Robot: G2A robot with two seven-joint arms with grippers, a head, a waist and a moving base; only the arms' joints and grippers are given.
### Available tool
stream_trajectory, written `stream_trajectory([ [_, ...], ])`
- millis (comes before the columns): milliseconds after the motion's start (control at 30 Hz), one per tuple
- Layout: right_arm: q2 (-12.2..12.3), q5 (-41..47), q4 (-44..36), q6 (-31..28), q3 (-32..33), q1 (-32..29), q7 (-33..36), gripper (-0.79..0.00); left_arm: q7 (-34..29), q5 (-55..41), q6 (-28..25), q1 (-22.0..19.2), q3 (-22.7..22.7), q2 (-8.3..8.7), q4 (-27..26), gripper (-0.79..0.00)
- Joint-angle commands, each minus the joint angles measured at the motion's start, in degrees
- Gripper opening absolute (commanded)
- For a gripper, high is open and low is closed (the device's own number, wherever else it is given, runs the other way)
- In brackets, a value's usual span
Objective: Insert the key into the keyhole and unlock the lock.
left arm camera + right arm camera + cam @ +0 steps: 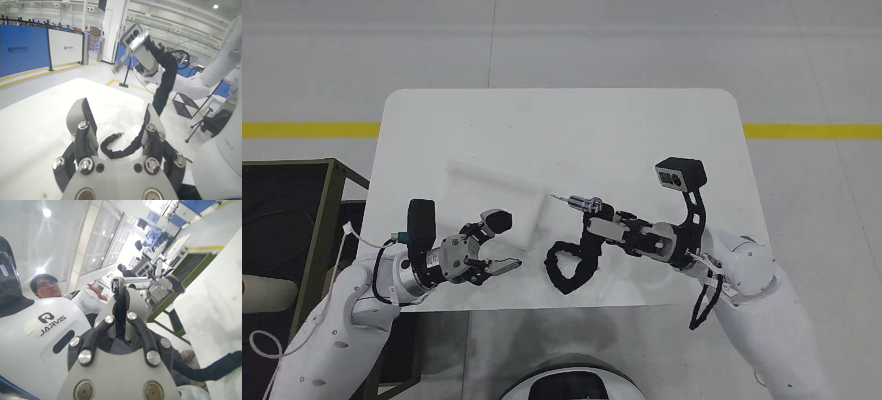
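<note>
The jaws of your right gripper [594, 222] are clamped together on the lock [567, 268], a cable in a black fabric sleeve. The right wrist view shows the sleeve [119, 306] pinched between both fingers [136, 302], and the lock's metal head [116, 283] sits just past the fingertips.

From above, that metal head [588, 206] is held over the middle of the table [642, 130]. A thin metal tip [559, 198] points out of it towards the far left (what that tip is, the views don't settle). Below the grip, the sleeve drops into a curled loop that lies on the table near the front edge. In the left wrist view the loop [113, 149] ends in a small metal end [120, 134] resting on the surface.

Your left gripper [497, 243] has its jaws wide apart, holding and touching nothing. It sits just to the left of the loop, which you can see through the gap between its ribbed pads [88, 113].

A flat white slab [492, 190] lies on the table beyond the left gripper. A green-framed stand [334, 185] sits beside the table's left edge.
</note>
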Motion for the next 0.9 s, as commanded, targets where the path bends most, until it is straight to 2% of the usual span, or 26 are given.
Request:
stream_trajectory([
  [0, 0.30, -11.68, -5.01, 3.51, 2.48, -0.37, -1.98, -0.785, 0.75, 0.10, -0.18, 1.09, 0.77, -0.06, -0.15, 0.000],
  [67, 0.51, -7.49, -8.25, 6.06, 2.95, 0.30, 1.16, -0.785, 0.75, 0.10, -0.18, 1.09, 0.77, -0.06, -0.15, 0.000],
  [100, 0.79, -11.83, -9.06, 8.00, 4.82, 1.51, 2.04, -0.785, 0.75, 0.10, -0.18, 1.09, 0.77, -0.06, -0.15, 0.000],
  [333, 1.26, -18.11, -11.52, 18.66, 7.59, 9.05, 2.97, -0.785, 0.75, 0.10, -0.18, 1.09, 0.77, -0.06, -0.15, 0.000],
  [467, 1.40, -20.69, -9.42, 23.35, 8.34, 15.14, 3.39, -0.785, 0.75, 0.10, -0.18, 1.09, 0.77, -0.06, -0.15, 0.000],
  [600, 1.31, -21.81, -9.52, 25.37, 6.83, 19.35, 2.95, -0.785, 0.75, 0.10, -0.18, 1.09, 0.77, -0.06, -0.15, 0.000],
  [867, 1.31, -21.81, -9.52, 25.37, 6.83, 19.35, 2.95, -0.785, 0.75, 0.10, -0.18, 1.09, 0.77, -0.06, -0.15, 0.000],
])
